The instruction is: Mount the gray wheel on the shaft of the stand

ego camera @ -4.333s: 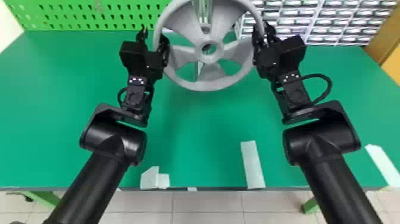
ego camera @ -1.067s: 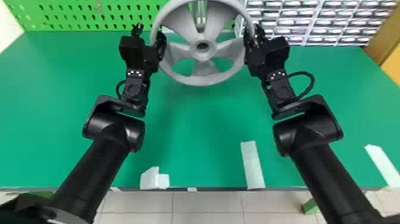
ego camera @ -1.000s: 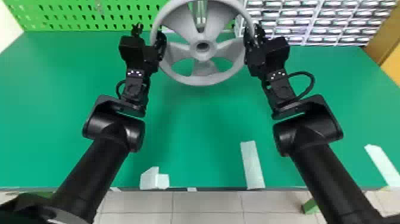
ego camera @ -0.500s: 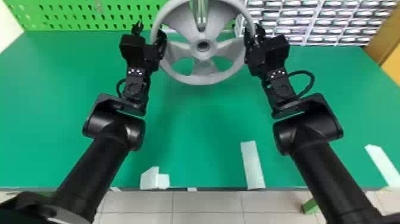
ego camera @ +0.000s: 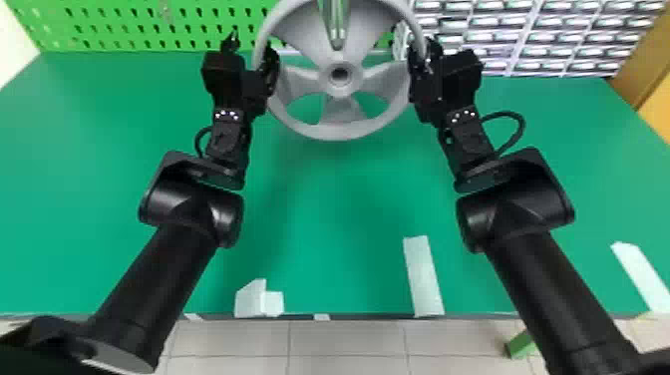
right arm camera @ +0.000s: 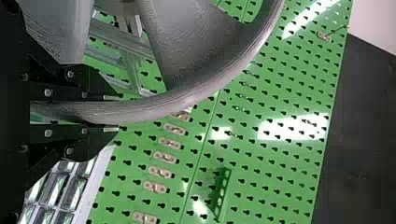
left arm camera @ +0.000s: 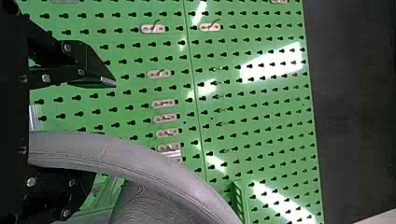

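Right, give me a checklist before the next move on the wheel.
1. Right gripper shut on the wheel: ok.
2. Left gripper shut on the rim: not ok, open with the rim between its fingers.
3. Wheel held up off the table: ok.
4. Stand behind the wheel: ok.
5. Hub lined up with the shaft: cannot tell.

The table [ego camera: 339, 199] has a green top with dark front edge. Near this edge lie three pale pieces: a short angular patch [ego camera: 256, 299] at left, a long strip [ego camera: 422, 279] right of the middle, and a slanted strip [ego camera: 640, 277] at far right.
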You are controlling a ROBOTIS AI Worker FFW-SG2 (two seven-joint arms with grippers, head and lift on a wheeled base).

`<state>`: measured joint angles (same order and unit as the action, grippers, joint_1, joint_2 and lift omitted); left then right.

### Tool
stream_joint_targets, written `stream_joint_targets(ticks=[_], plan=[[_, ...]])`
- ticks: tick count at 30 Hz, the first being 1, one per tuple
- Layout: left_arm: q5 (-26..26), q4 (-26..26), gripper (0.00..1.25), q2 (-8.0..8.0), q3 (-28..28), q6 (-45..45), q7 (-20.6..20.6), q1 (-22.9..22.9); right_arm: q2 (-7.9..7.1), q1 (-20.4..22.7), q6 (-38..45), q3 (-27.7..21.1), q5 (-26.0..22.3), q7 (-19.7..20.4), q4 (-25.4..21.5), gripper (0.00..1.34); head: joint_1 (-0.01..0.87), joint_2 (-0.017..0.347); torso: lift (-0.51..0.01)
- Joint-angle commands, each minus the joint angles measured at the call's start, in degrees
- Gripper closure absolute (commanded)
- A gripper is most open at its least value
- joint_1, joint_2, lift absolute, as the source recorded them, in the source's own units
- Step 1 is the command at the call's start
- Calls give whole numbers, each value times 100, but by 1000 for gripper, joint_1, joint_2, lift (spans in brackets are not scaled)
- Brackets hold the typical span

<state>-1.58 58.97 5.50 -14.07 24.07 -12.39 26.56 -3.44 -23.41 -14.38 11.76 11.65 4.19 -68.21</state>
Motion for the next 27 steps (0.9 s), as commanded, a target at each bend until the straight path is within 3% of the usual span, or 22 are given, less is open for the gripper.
stream_joint_targets(ticks=[1, 27], plan=[[-18, 1, 742, 4, 19, -51, -61, 34, -8, -41, 119, 10, -5, 144, 1, 1181, 865, 52, -101], [-18, -70, 694, -32, 19, -412, -97, 148, 19, -208, 629, 63, -49, 170, 62, 1179, 865, 52, -101]])
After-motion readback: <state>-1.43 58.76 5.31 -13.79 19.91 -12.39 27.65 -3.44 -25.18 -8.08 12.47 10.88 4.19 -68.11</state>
